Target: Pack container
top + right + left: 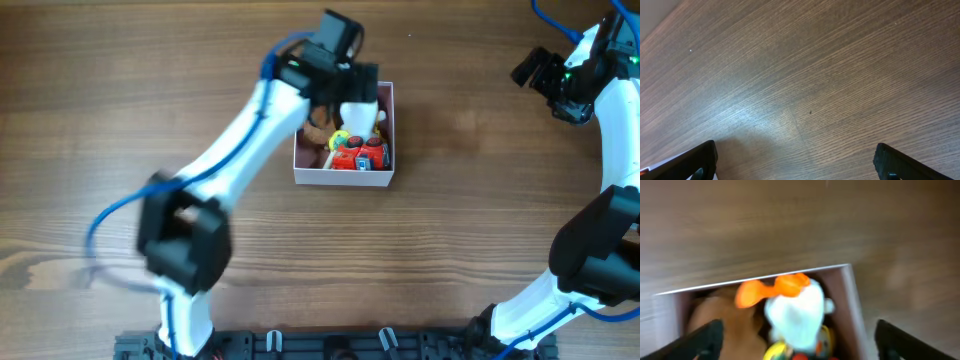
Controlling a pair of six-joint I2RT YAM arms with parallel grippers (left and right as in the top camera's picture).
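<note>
- The left hand (800,340) is held wide over the container (345,178), upper centre of the overhead view.
- A white toy (795,315) is seen inside.
- The right hand (797,162) is spread wide.

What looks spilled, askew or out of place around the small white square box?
Nothing stands out. The small white square box sits flat on the wooden table; the white-and-orange toy and red toy lie inside it.

Left gripper (799,342), right gripper (797,162) (both agape)
</note>
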